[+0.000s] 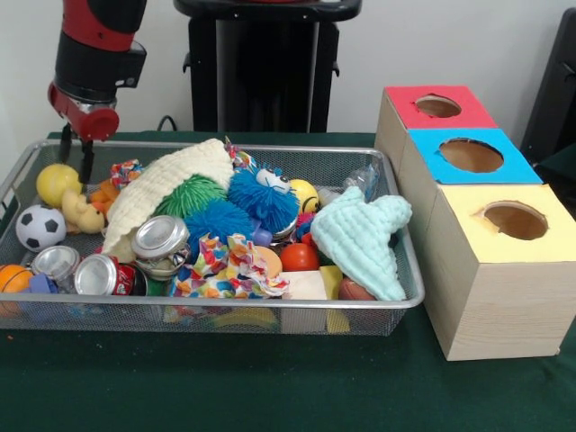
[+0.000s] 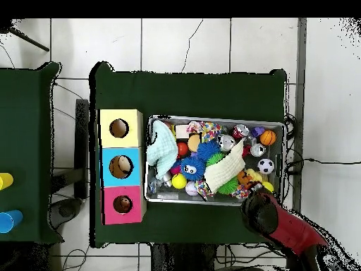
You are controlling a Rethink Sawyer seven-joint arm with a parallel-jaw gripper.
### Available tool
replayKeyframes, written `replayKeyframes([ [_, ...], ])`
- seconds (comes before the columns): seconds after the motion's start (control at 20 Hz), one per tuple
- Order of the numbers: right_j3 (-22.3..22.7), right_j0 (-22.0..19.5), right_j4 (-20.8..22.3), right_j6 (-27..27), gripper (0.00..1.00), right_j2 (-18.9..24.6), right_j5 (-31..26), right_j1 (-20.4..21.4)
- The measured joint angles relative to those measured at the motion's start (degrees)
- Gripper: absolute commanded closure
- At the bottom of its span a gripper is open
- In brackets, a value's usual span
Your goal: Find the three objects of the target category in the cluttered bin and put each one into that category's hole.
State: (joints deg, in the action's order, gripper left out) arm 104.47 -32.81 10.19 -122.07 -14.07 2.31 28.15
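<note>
Item: yellow duck (image 1: 79, 212), lying in the wire-mesh bin (image 1: 387, 243) at its left end in the front view, just beside a plain yellow ball (image 1: 56, 183) and to the right of a small football (image 1: 40, 227). An orange plush, likely a tiger, lies just behind the duck; no monkey can be made out among the clutter.

Bin contents, outward from the duck: cream knitted cloth (image 1: 171, 184), green spiky ball (image 1: 189, 193), fuzzy blue ball with googly eyes (image 1: 261, 198), three cans (image 1: 94, 274), mint-green cloth (image 1: 364, 234), red ball (image 1: 299, 257).

Bin position: on the green table (image 1: 270, 387), toward its left in the front view.

Red-topped box (image 1: 405, 112): farthest of three in a row right of the bin, beyond the blue-topped box (image 1: 513, 162) and yellow-topped box (image 1: 459, 216).

Gripper (image 1: 85, 157): hanging over the bin's far left corner, above the yellow ball; fingers spread wide open, nothing seen held.
</note>
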Motion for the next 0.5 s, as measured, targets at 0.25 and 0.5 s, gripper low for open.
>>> replayKeyframes([
  [0.25, -1.1, 0.0, -0.4, 0.0, 0.0, 0.4, 0.0, 0.0],
  [0.5, -1.8, 0.3, -1.1, 0.0, 0.0, 0.7, 0.0, 0.0],
])
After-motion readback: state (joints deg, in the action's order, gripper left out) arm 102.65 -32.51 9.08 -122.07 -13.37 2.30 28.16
